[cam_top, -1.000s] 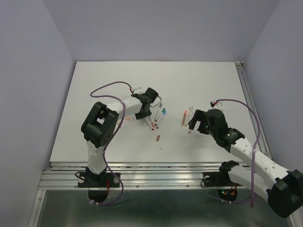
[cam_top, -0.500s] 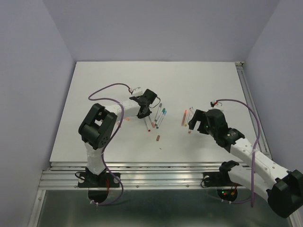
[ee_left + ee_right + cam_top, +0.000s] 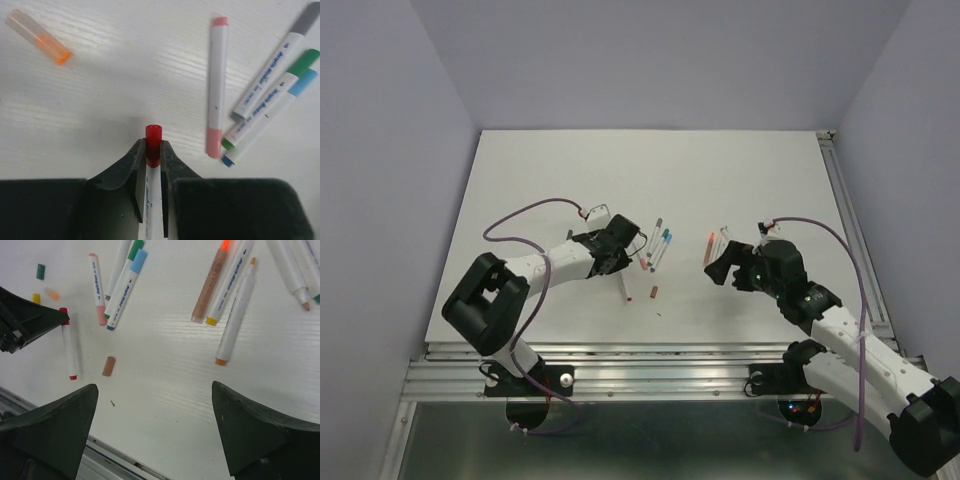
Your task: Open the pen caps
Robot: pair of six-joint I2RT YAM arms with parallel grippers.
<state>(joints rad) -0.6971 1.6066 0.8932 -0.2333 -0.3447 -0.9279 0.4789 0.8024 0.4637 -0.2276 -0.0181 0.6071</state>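
while the left gripper (image 3: 153, 152) clamps a slim white plastic pen (image 3: 153, 200) beside the loose pens (image 3: 217, 90), short red cylindrical cap (image 3: 153, 136) poking out, the right gripper (image 3: 154, 415) hangs wide open and probably must pinch the pen's free white barrel next.

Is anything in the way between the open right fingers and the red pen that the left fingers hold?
Nothing tall. Only a loose brownish cap lies on the table roughly between the right fingers and the red pen in the left fingers; the other pens lie farther back.
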